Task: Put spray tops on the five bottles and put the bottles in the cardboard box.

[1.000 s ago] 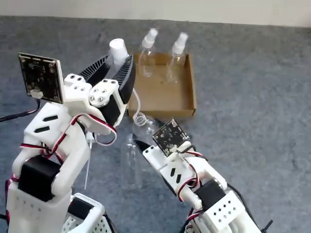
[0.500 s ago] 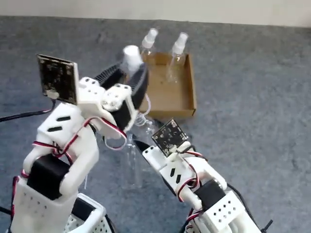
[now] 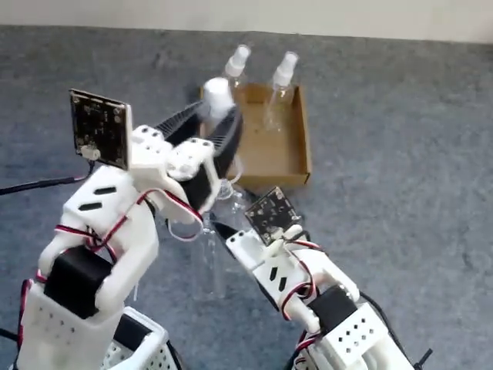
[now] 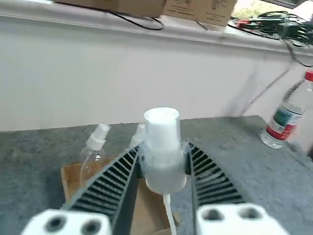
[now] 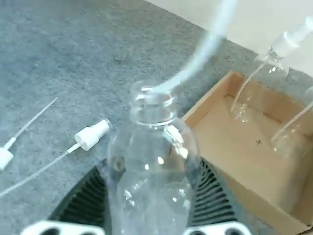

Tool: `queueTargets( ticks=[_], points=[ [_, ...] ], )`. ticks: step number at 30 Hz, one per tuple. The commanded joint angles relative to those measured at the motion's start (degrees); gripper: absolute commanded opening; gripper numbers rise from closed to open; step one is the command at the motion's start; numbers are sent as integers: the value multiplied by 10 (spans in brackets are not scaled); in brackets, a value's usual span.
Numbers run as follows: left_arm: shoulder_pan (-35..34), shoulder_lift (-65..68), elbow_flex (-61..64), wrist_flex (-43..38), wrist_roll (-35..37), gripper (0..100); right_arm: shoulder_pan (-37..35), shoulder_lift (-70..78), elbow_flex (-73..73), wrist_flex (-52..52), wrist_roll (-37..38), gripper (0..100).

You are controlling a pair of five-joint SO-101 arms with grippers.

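Note:
My left gripper (image 3: 216,117) (image 4: 163,164) is shut on a white spray top (image 3: 218,96) (image 4: 162,145), held high over the box's near left corner. Its thin tube (image 5: 208,46) hangs down and its end enters the neck of a clear bottle (image 3: 231,202) (image 5: 151,164). My right gripper (image 3: 231,216) (image 5: 151,198) is shut on that upright bottle, just in front of the cardboard box (image 3: 258,154) (image 5: 222,142). Two capped bottles (image 3: 234,77) (image 3: 280,85) stand at the back of the box. Another uncapped bottle (image 3: 209,258) lies to the near left.
Loose spray tops with long tubes lie on the grey carpet, one (image 5: 92,134) beside the held bottle, another (image 5: 5,156) farther out. A labelled water bottle (image 4: 283,117) stands well off to one side. A pale wall borders the carpet behind the box.
My left arm has carried the spray top to the right, from left of the box to above the held bottle, and the tube's end now sits in the bottle's neck. The right arm has stayed put.

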Motion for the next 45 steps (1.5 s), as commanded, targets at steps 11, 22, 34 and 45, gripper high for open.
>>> queueTargets(
  ticks=[11,22,34,45],
  points=[
    [-23,0,117,50,-95,4,1,-10,-9,-14,-24,3],
    [15,0,198,52,-150,4,15,-8,-11,-14,-69,3],
    [12,0,254,48,-151,4,27,161,-145,-39,-70,3],
    [-61,0,269,37,-152,6,29,194,-211,-38,10,3]
  ],
)
